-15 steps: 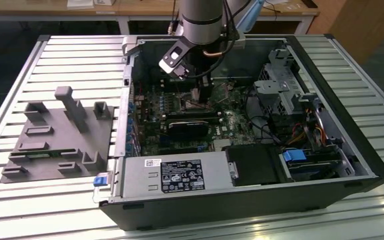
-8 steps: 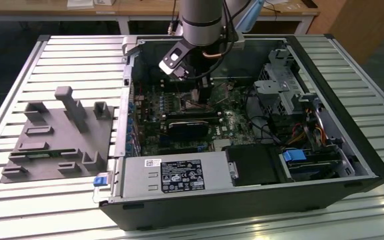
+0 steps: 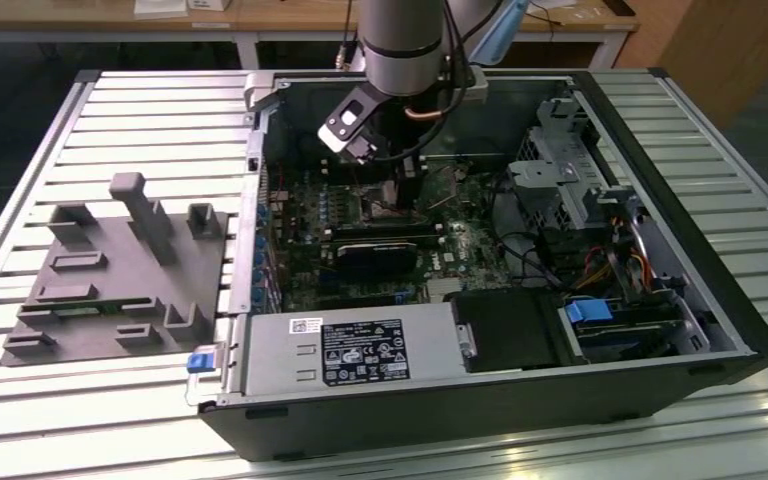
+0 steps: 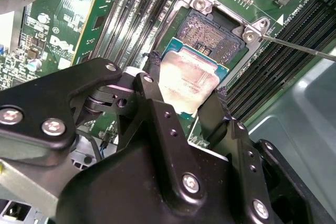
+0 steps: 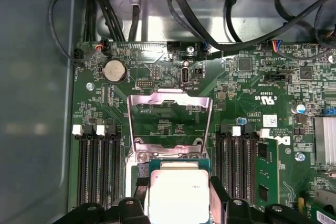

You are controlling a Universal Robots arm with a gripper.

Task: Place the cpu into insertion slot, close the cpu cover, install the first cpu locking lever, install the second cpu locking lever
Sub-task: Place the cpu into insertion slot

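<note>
My gripper (image 4: 187, 76) is shut on the cpu (image 4: 191, 80), a flat square chip with a dull silver top, pinched at two opposite edges by the black fingers (image 4: 220, 100). The chip hangs over the near part of the insertion slot (image 4: 210, 32), whose dark contact field shows beyond it; I cannot tell whether they touch. In the first wrist view the cpu (image 5: 178, 192) sits in front of the cpu cover (image 5: 170, 99), which stands swung up and open. A thin metal locking lever (image 4: 294, 45) sticks out beside the socket. In the exterior view the gripper (image 3: 391, 175) is low inside the case, over the motherboard.
Long black memory slots (image 5: 97, 166) flank the socket on both sides. A black graphics card (image 3: 371, 255) lies close by, with the power supply (image 3: 344, 350) and drive bays (image 3: 571, 170) inside the case walls. A grey fixture (image 3: 117, 270) lies on the table at the exterior view's left.
</note>
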